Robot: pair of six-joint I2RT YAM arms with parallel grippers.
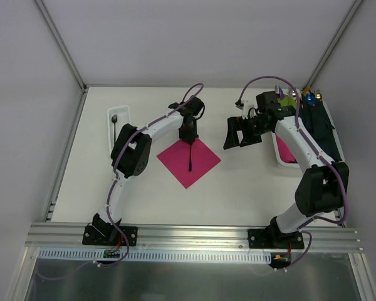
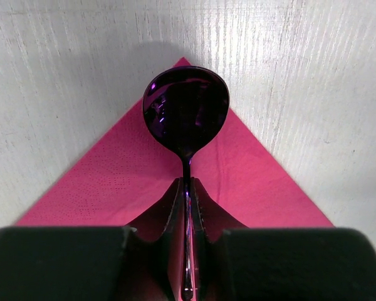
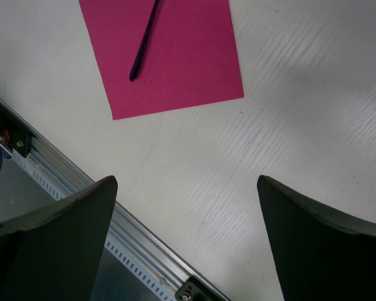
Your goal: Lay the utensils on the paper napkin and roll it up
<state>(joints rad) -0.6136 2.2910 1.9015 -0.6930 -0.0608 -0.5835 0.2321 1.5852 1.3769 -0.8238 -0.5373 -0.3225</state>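
One slim glossy dark-purple spoon (image 2: 185, 113) on one square magenta-pink paper napkin (image 1: 203, 160), mid-table (image 1: 238, 194). Left end effector (image 2: 187, 191) clamped on spoon handle. One dark four-tined fork (image 1: 114, 125) in white tray (image 1: 122, 116). Right end effector (image 3: 187, 188) fingers wide apart, empty.

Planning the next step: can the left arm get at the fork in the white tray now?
Probably not yet: the left arm has its jaws shut on the spoon, held over the napkin. Otherwise the way looks free; the fork lies alone in the tray on its side.
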